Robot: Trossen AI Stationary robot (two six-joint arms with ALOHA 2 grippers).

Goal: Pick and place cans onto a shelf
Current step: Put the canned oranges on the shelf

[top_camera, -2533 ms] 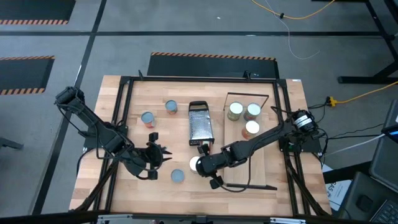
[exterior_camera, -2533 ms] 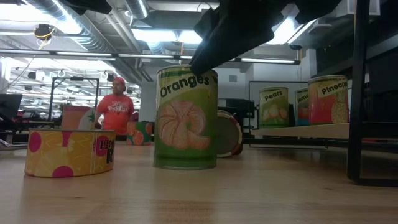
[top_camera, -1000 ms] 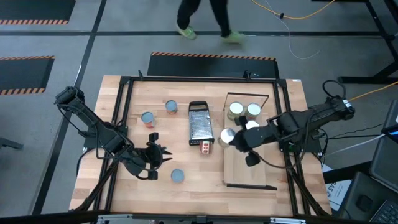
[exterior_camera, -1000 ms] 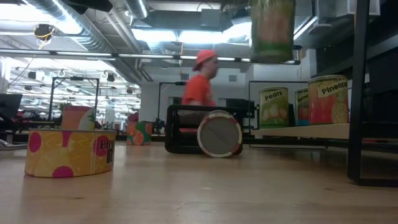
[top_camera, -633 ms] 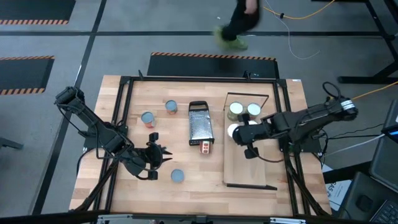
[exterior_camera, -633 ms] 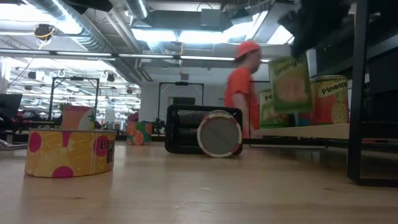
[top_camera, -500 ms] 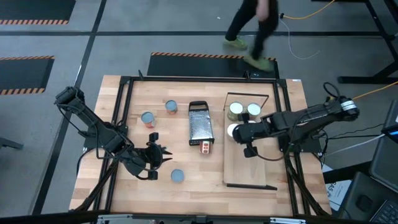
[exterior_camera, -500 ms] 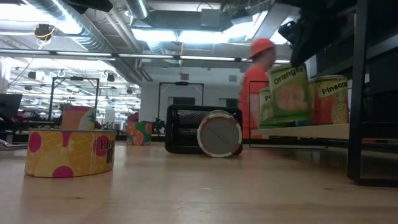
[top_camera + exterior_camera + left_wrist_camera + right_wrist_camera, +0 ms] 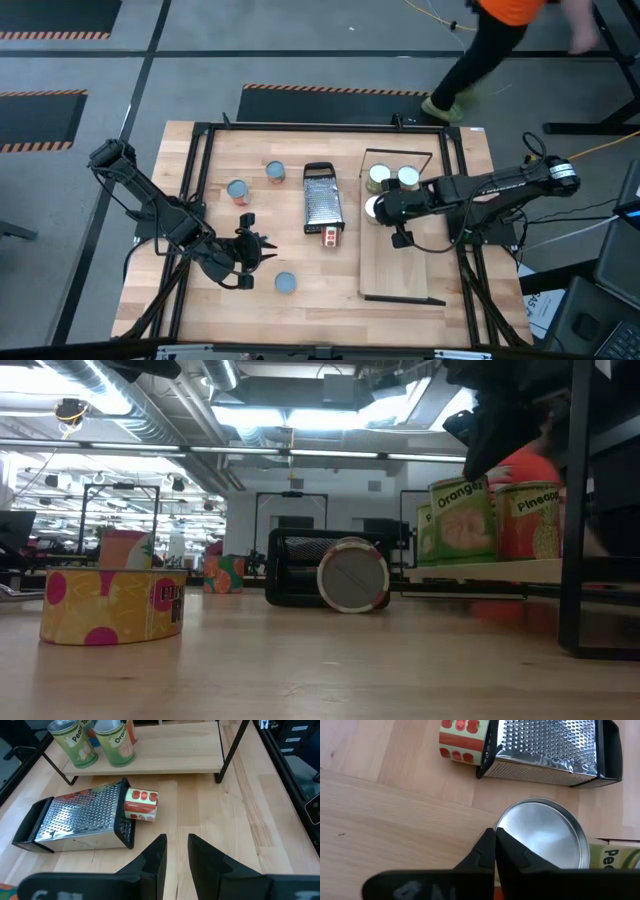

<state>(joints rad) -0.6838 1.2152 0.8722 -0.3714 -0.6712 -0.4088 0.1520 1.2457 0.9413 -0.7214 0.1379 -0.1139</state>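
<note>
My right gripper (image 9: pixel 380 208) is shut on the green-labelled Oranges can (image 9: pixel 462 520). The can stands upright on the shelf (image 9: pixel 405 262), next to a Pineapple can (image 9: pixel 528 520) and a Pears can (image 9: pixel 70 742). My left gripper (image 9: pixel 176 850) waits open over the table's near left, with nothing between its fingers. More cans stand on the table's left half: two with pale tops (image 9: pixel 275 172) (image 9: pixel 237 190) and one near the front (image 9: pixel 285 284). A short yellow-and-pink can (image 9: pixel 110 603) shows in the low view. My right gripper has its shut fingers (image 9: pixel 487 847) on the rim of the can's silver top (image 9: pixel 499 821), at the edge facing the table's near side. The fingers slant down from the table's right. The can is upright with its bottom on the shelf board.
A metal grater (image 9: pixel 322 200) lies mid-table. A small red-and-cream can (image 9: pixel 329 237) lies on its side against the grater's near end. A dark frame (image 9: pixel 200 200) rings the tabletop. A person in orange (image 9: pixel 500 40) walks beyond the far edge.
My right gripper has come up, to the right and toward the far edge with the Oranges can. The can stood on the table and now stands on the shelf beside the Pineapple can. The person has walked to the right behind the table.
</note>
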